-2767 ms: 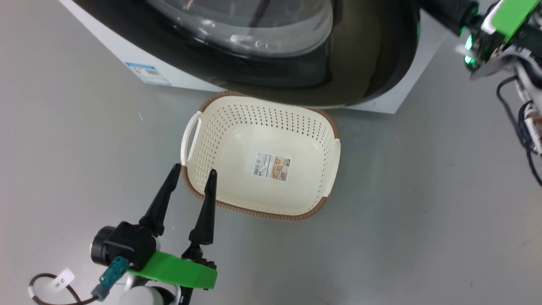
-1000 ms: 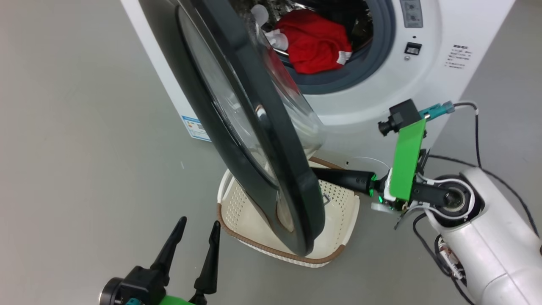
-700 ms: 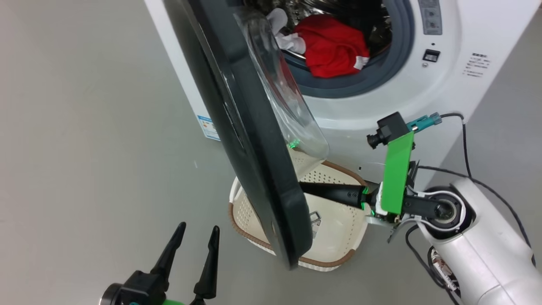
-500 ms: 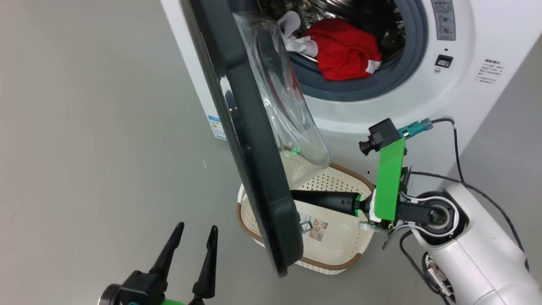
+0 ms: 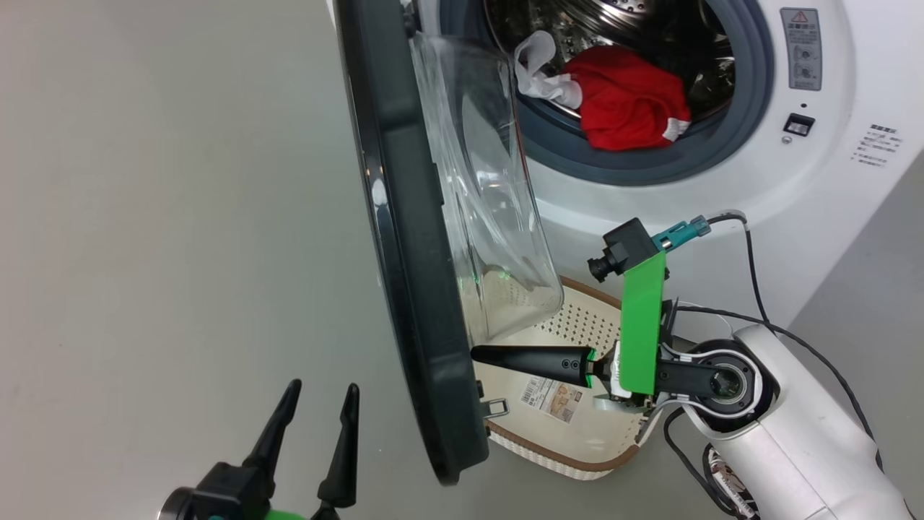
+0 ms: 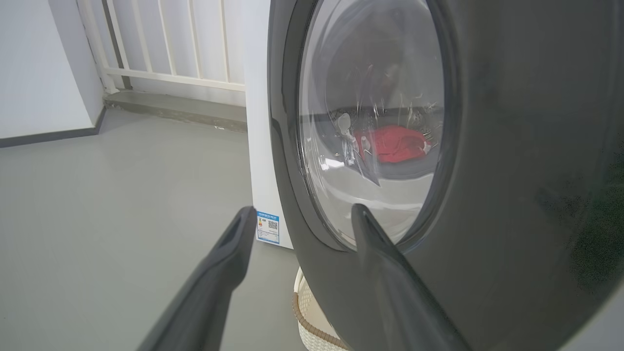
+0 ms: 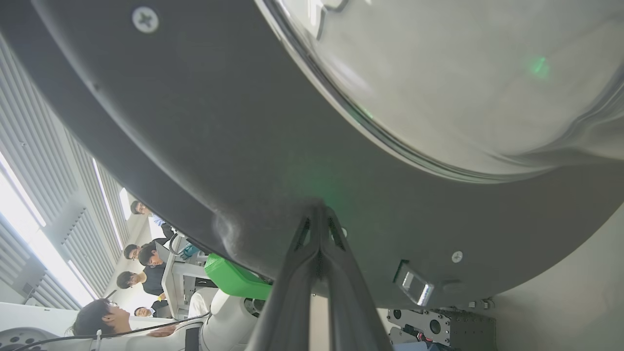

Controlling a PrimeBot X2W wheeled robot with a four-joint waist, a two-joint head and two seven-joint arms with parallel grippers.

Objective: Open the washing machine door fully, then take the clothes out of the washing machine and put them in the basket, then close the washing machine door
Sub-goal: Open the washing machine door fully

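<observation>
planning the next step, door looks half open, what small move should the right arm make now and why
Probably push the washing machine door a little further toward the robot's left with the right gripper. Its jaws are shut, tips against the door's inner frame, and the door stands edge-on over the basket, not fully open, partly covering it while the clothes lie in the drum.

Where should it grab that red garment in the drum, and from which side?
Probably the bunched front of the red clothes, which lie heaped just behind the grey rubber ring. Come straight in from the front, right of the washing machine door, which stands open at the opening's left.
</observation>
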